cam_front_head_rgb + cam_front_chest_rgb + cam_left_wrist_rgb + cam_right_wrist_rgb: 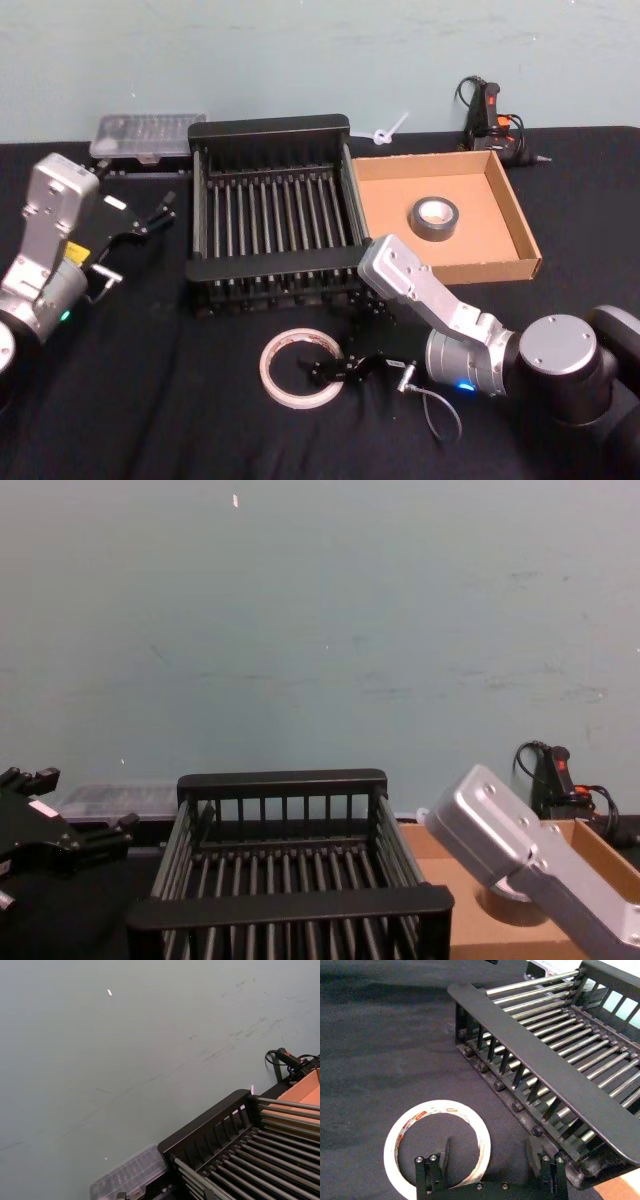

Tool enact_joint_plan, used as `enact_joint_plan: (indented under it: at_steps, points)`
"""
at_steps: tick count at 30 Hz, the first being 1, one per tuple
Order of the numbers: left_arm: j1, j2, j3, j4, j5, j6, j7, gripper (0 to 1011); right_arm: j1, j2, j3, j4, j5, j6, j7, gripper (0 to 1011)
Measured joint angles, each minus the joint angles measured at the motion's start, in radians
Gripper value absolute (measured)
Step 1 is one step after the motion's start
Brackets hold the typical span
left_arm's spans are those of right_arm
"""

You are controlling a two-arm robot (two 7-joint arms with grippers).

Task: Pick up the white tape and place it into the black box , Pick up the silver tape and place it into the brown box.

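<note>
The white tape (298, 369) lies flat on the black cloth in front of the black box (270, 262), red print on its inner face (436, 1146). My right gripper (338, 369) hovers low over the ring's right side, open; one finger (431, 1172) is over the ring's hollow and the other stands outside it near the crate (540, 1065). The silver tape (434, 217) lies flat inside the brown box (522, 222), right of the crate. My left gripper (150, 217) is held off the table left of the crate, open and holding nothing.
A clear plastic case (146, 135) sits beside the crate at the back left. A black tool with cables (490, 118) and a white tie (390, 129) lie at the back right. The teal wall runs close behind. Bare black cloth stretches along the front left.
</note>
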Motion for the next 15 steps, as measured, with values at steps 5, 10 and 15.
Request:
enact_joint_plan:
  at_steps: [5, 10, 15]
  points:
    - [0.000, 0.000, 0.000, 0.000, 0.000, 0.000, 0.000, 1001, 0.000, 0.000, 0.000, 0.000, 0.000, 0.000, 0.000, 913]
    - [0.000, 0.000, 0.000, 0.000, 0.000, 0.000, 0.000, 1001, 0.000, 0.001, 0.000, -0.001, 0.001, 0.000, 0.000, 763]
    - [0.000, 0.000, 0.000, 0.000, 0.000, 0.000, 0.000, 1001, 0.000, 0.001, 0.000, -0.001, 0.001, 0.000, 0.001, 626]
